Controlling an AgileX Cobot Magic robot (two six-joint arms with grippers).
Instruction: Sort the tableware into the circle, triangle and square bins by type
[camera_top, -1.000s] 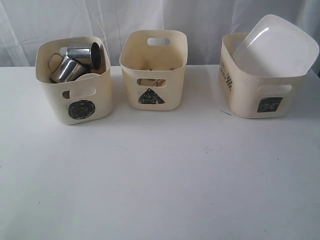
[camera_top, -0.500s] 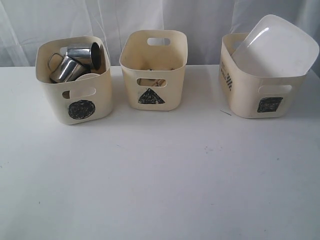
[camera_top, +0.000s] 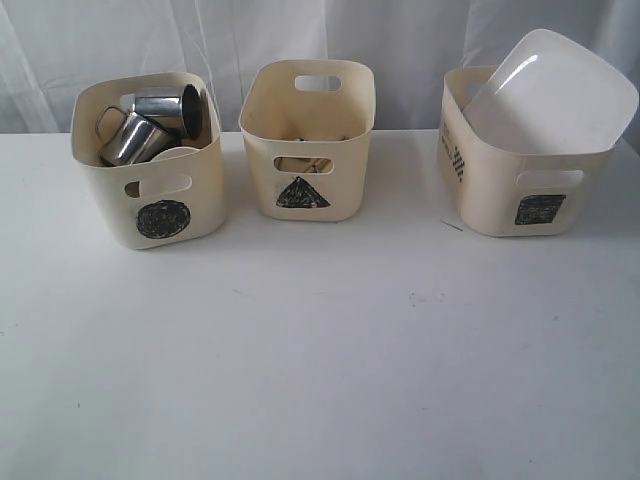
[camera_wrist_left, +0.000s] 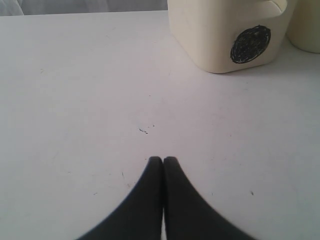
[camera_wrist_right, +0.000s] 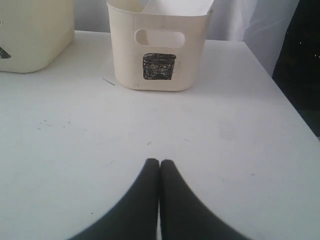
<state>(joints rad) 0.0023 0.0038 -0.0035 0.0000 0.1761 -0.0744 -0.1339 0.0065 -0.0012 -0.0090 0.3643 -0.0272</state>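
Steel mugs (camera_top: 135, 140) lie in the circle bin (camera_top: 200, 190), white plate (camera_top: 560, 95) leans in the square bin (camera_top: 490, 190) — left gripper (camera_wrist_left: 163, 160) and right gripper (camera_wrist_right: 159, 162) closed, empty.

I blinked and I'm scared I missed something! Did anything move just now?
No, nothing visibly changed. The steel mugs lie in the circle bin as before, the white plate leans in the square bin the same way, and the triangle bin stands between them, unmoved.
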